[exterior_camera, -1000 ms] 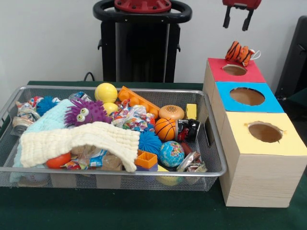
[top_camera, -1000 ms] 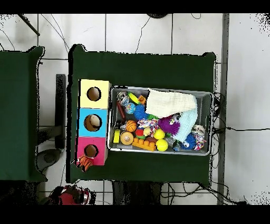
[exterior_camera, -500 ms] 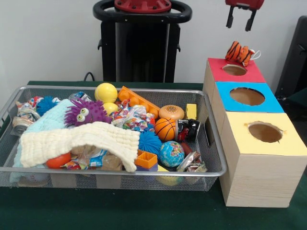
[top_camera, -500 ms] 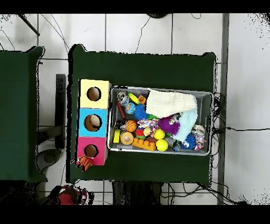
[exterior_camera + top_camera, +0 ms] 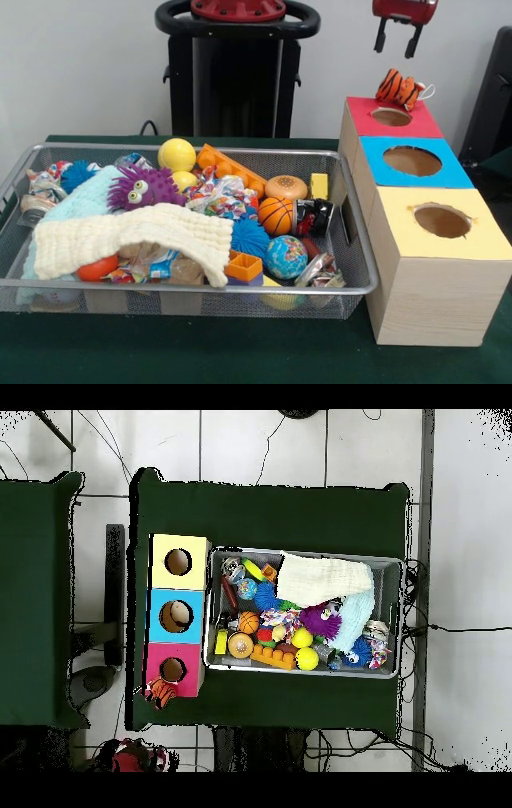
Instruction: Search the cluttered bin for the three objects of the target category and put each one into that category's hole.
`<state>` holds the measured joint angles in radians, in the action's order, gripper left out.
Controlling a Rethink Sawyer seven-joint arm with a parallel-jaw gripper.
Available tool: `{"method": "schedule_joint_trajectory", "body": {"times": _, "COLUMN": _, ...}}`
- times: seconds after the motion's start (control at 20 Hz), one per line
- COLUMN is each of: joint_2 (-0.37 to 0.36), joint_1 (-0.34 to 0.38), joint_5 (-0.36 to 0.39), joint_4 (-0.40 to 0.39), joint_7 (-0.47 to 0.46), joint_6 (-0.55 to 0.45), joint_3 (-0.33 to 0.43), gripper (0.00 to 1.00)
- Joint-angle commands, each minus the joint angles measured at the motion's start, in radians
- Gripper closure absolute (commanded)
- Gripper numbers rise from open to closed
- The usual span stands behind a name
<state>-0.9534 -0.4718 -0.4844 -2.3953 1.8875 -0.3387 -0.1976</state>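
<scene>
Your end effector hangs open and empty high behind the tiger toy on the far rim of the red box, so move forward over the toy, lower, pinch its body, and nudge it forward into the hole.

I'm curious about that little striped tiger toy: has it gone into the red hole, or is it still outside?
Outside. The tiger toy sits on the red box top behind its hole.
</scene>
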Motion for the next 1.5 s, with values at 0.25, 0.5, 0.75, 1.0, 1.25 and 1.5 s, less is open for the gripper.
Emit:
{"method": "schedule_joint_trajectory", "body": {"times": 0.25, "joint_2": 0.098, "joint_1": 0.052, "joint_5": -0.095, "joint_4": -0.089, "joint_7": 0.273, "joint_6": 0.155, "joint_3": 0.199, "gripper": 0.0}}
{"method": "schedule_joint_trajectory", "body": {"times": 0.5, "joint_2": 0.115, "joint_1": -0.007, "joint_5": -0.111, "joint_4": -0.052, "joint_7": 0.31, "joint_6": 0.123, "joint_3": 0.16, "gripper": 0.0}}
{"method": "schedule_joint_trajectory", "body": {"times": 0.75, "joint_2": 0.154, "joint_1": -0.12, "joint_5": -0.126, "joint_4": 0.015, "joint_7": 0.375, "joint_6": 0.064, "joint_3": 0.078, "gripper": 0.0}}
{"method": "schedule_joint_trajectory", "body": {"times": 1.0, "joint_2": 0.157, "joint_1": -0.126, "joint_5": -0.125, "joint_4": 0.017, "joint_7": 0.385, "joint_6": 0.067, "joint_3": 0.077, "gripper": 0.0}}
{"method": "schedule_joint_trajectory", "body": {"times": 1.25, "joint_2": 0.151, "joint_1": -0.079, "joint_5": -0.138, "joint_4": -0.014, "joint_7": 0.402, "joint_6": 0.113, "joint_3": 0.131, "gripper": 0.0}}
{"method": "schedule_joint_trajectory", "body": {"times": 1.5, "joint_2": 0.187, "joint_1": -0.062, "joint_5": -0.125, "joint_4": -0.013, "joint_7": 0.414, "joint_6": 0.159, "joint_3": 0.151, "gripper": 0.0}}
